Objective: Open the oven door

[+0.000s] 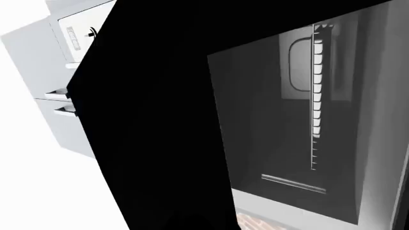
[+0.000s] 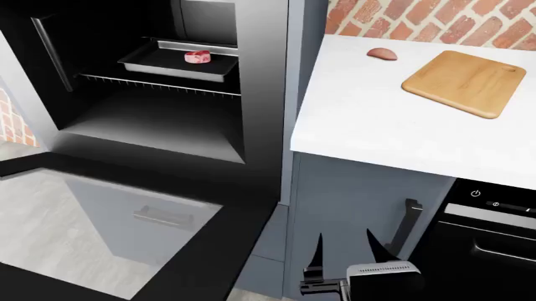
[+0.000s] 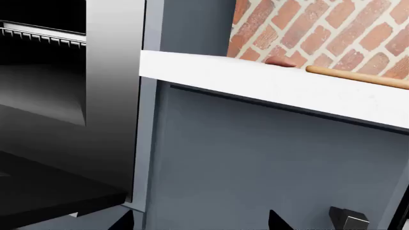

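The right gripper is low in the head view, in front of the plain grey cabinet front. Its two thin black fingers point up and stand apart, and they hold nothing. The left gripper is not in any picture, so I cannot tell how its fingers are. Just to the left of the right gripper is the big black-framed oven door with a wide grey glass window. It is swung only partly down and still slants upward, away from the gripper. Behind it the dark oven is open. Inside, a shiny metal tray sits on a wire rack, and a small pink piece of meat lies in the tray. To the right is a white counter top. On it lie a light wooden cutting board and a small reddish-brown lump, set apart, before a red brick wall.
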Motion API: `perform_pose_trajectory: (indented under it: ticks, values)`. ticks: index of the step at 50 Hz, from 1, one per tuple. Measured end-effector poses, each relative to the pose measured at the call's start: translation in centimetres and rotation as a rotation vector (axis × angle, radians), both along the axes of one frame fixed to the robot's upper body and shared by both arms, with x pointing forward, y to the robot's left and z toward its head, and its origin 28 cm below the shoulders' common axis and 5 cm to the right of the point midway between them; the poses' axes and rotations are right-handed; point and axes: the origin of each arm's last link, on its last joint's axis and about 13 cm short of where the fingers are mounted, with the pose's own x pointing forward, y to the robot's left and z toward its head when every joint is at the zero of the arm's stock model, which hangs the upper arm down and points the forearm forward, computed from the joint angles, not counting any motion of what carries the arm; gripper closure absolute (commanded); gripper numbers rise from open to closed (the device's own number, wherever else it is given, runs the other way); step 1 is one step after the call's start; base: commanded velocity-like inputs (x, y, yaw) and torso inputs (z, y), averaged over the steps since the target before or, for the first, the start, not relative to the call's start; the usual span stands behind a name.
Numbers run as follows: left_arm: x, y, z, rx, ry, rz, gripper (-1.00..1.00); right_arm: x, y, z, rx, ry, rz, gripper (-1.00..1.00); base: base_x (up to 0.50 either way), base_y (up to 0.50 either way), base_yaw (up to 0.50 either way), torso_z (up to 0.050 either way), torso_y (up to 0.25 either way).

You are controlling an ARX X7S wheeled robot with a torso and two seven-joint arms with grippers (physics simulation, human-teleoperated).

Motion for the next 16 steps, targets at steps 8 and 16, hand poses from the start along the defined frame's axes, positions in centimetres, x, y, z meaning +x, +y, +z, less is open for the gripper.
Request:
perform_pose_trajectory:
  ticks: [8, 16]
  values:
    - [-0.8, -0.3, -0.8, -0.038, 0.028, 0.010, 1.00, 0.0, 0.0, 0.0, -0.004, 0.001, 0.000, -1.00, 0.00, 0.00, 0.00, 0.000, 0.000]
    - [-1.4, -0.4, -1.4, -0.064, 0.052, 0.020, 1.00, 0.0, 0.0, -0.1, -0.007, 0.001, 0.000, -1.00, 0.00, 0.00, 0.00, 0.000, 0.000]
